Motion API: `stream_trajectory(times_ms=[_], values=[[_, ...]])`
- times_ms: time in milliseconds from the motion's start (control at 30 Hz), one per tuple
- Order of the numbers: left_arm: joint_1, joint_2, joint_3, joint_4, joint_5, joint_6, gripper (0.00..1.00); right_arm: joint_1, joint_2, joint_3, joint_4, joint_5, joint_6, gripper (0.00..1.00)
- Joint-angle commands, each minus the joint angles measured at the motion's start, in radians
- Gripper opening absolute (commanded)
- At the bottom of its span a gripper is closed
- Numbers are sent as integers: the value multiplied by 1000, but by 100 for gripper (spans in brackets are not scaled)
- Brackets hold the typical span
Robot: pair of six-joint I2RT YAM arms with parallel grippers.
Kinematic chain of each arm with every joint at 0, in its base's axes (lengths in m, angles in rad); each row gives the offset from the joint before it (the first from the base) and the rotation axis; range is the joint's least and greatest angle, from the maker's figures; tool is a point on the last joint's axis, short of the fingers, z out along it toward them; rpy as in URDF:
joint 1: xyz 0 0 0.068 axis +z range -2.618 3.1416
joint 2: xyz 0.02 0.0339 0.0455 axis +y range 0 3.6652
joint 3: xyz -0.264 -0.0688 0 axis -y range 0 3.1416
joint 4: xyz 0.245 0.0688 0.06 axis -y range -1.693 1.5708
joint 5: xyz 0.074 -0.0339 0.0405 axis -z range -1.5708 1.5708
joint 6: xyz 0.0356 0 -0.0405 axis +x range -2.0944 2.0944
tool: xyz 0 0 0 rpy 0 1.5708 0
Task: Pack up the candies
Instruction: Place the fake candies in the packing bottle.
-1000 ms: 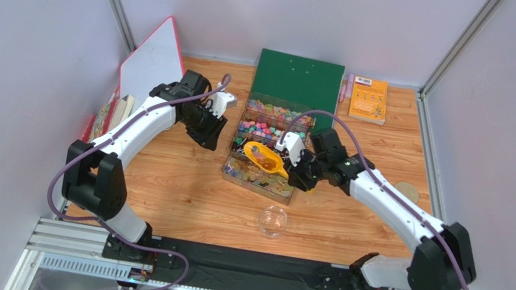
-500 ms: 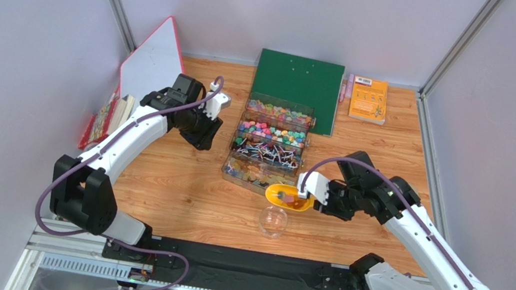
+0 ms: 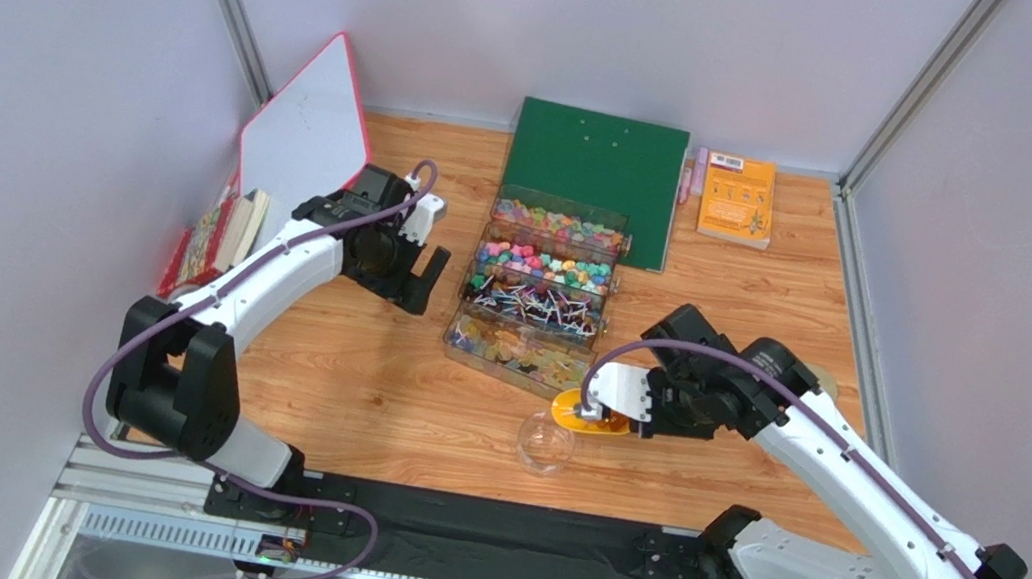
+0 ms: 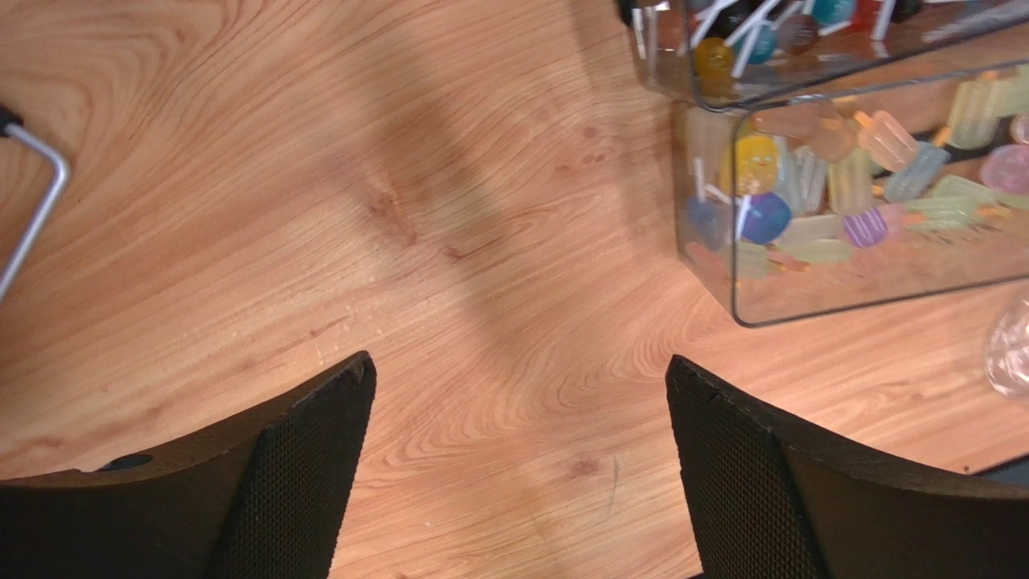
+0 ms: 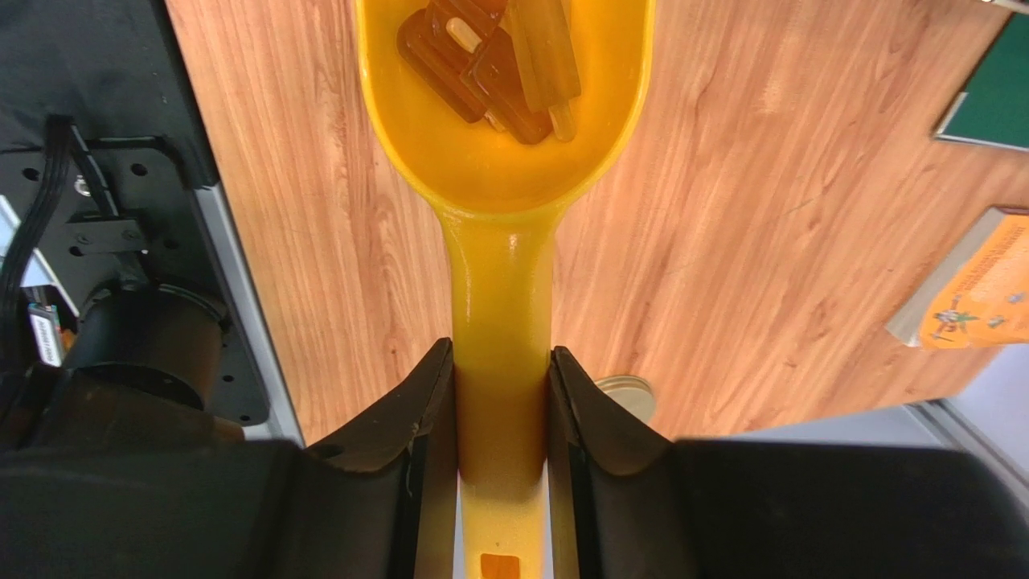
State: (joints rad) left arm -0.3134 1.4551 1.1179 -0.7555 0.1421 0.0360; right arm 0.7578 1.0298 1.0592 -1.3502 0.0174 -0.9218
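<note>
We held the scoop (image 5: 489, 181) clamped in our right gripper (image 5: 501, 368), candies (image 5: 489, 60) in its bowl at top centre; our left gripper (image 4: 519, 404) gaped above the table (image 4: 399, 229).

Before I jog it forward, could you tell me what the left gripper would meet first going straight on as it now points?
Probably bare table, just beside the clear candy box; nothing lies between the open left gripper and the wood, though depth is unclear.

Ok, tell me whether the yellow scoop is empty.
No, the yellow scoop held by the right gripper carries several candies in its bowl.
</note>
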Motion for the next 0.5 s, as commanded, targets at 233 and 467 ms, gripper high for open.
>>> stream_trajectory(times_ms=[233,467], values=[[5,-7,0,59,-121,-56,95,195,46,39,-221,252,87,0],[5,-19,8,64,-141,-51,95,307,87,13,-280,381,124,0]])
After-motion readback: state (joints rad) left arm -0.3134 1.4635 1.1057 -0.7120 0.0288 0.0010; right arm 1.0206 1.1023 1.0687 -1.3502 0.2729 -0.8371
